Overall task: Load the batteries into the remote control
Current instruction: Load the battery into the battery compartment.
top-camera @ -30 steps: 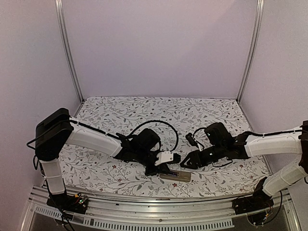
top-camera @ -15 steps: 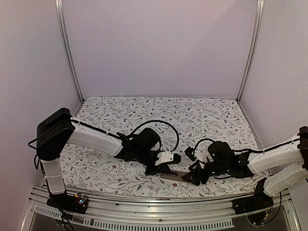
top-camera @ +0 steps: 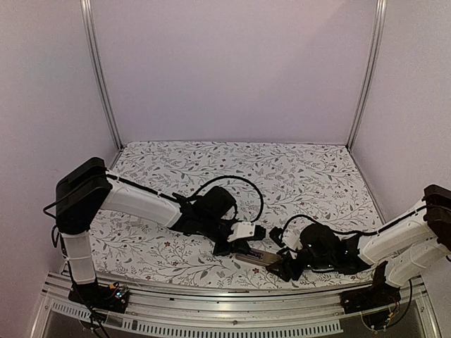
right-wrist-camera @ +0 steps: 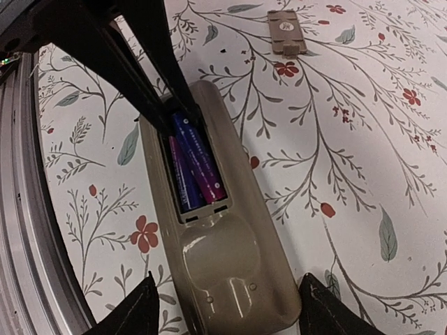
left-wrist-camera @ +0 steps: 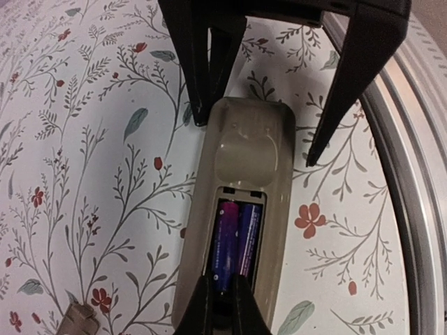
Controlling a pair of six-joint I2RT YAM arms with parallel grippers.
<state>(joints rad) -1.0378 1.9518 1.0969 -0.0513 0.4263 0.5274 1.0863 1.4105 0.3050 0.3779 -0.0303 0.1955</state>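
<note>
The taupe remote control (top-camera: pixel 258 257) lies back-up near the table's front edge, with its battery bay uncovered. Two purple-blue batteries (left-wrist-camera: pixel 236 237) lie side by side in the bay, also seen in the right wrist view as the batteries (right-wrist-camera: pixel 195 164). My left gripper (left-wrist-camera: pixel 222 296) is shut, its tips resting on the near end of the left battery. My right gripper (right-wrist-camera: pixel 227 300) is open, one finger on each side of the remote's (right-wrist-camera: pixel 227 258) closed end, apparently just clear of it. From the left wrist view its fingers (left-wrist-camera: pixel 202 77) flank the far end of the remote (left-wrist-camera: pixel 250 146).
The loose battery cover (right-wrist-camera: pixel 286 31) lies on the flowered cloth a little beyond the remote, also seen as the cover (left-wrist-camera: pixel 77 322). The metal rail (top-camera: pixel 211 296) of the table's front edge runs close beside the remote.
My right arm has swung down and toward the front edge, opened wider, and now straddles the remote's end. The left arm and the remote have stayed put.
</note>
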